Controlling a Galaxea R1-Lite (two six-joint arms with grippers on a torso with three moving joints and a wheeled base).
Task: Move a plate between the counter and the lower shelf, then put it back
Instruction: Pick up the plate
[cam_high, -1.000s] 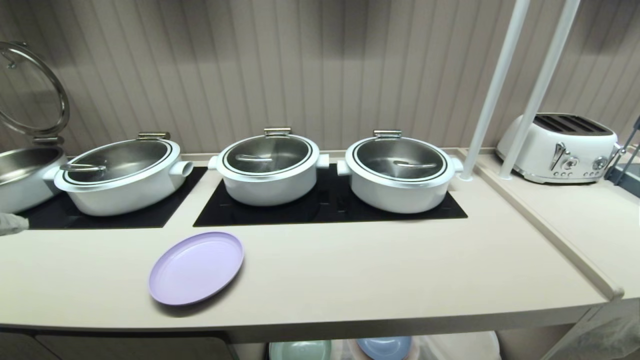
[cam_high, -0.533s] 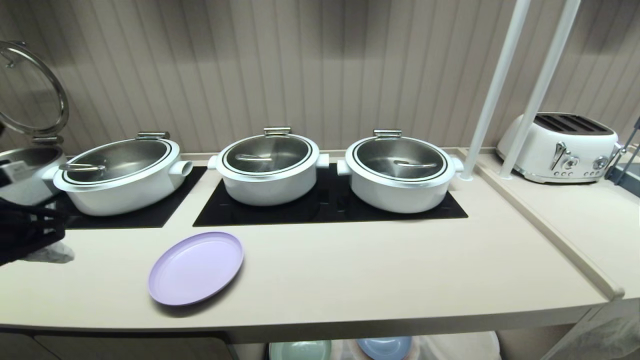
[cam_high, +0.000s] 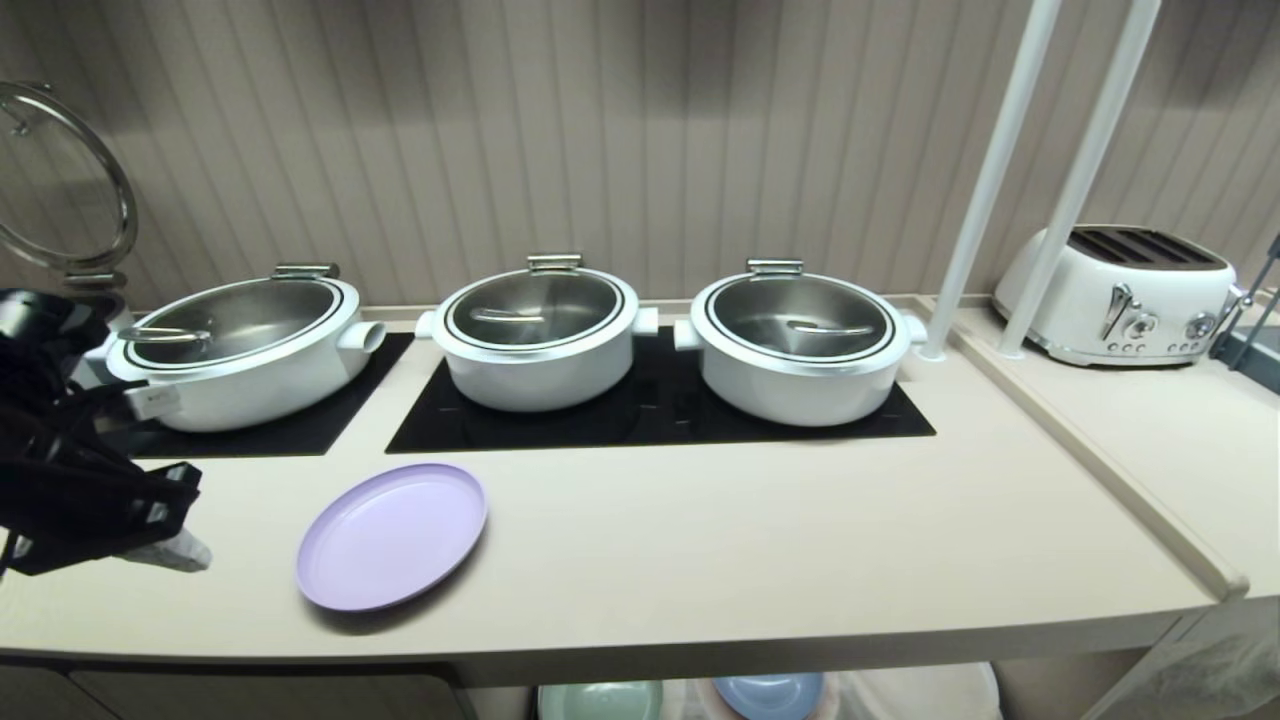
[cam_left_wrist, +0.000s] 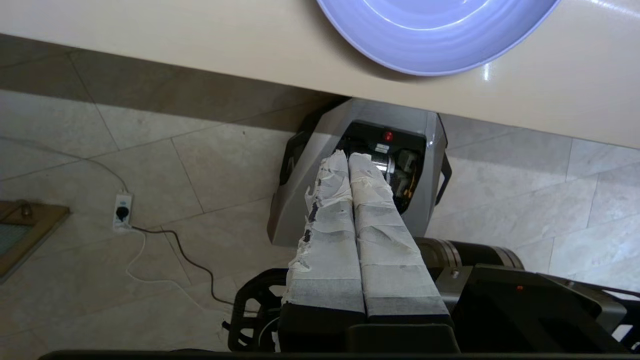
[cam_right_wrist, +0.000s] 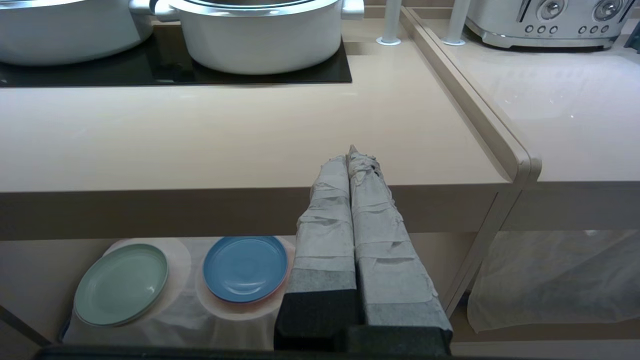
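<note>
The left hand (cam_high: 165, 550) hovers in front of the bench (cam_high: 700, 560), over the floor. Its two wrapped fingers (cam_left_wrist: 345, 210) are pressed together and hold nothing. The purple plate (cam_high: 392, 535) lies flat on the bench, just to the right of this hand, not touching it.

To do this step well, the hand should first spread its fingers. Then it can slide in at the plate's near rim and pinch the thin edge, slowly, so the plate does not skid away.

The plate faces up. It is round, so it has no long side.

The right hand (cam_right_wrist: 350, 155) waits low in front of the bench, fingers pressed together and empty, above the lower shelf (cam_right_wrist: 195, 305).
</note>
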